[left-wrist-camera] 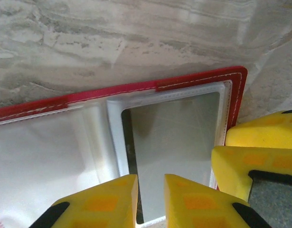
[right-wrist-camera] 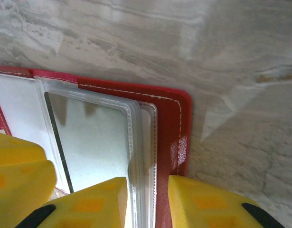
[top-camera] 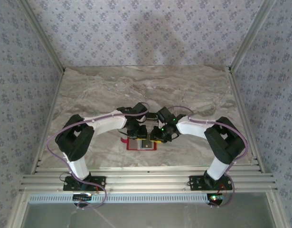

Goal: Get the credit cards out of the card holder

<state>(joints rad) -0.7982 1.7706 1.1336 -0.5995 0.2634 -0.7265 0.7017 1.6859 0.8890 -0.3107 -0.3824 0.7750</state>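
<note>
The red card holder lies open and flat near the table's front edge, with clear sleeves inside. A silver-grey credit card sits in its right-hand sleeve. My left gripper points down at this card's near left part, its yellow jaws a narrow gap apart with the card's flat face showing between them. My right gripper stands open over the holder's right edge, with the stacked sleeve edges and red border between its tips. The sleeve to the left looks pale white, and I cannot tell what is in it.
Both arms meet over the holder, the grippers almost touching each other. My right gripper's yellow fingers crowd the left wrist view. Marble tabletop stretches behind, bounded by patterned walls and a railed front edge.
</note>
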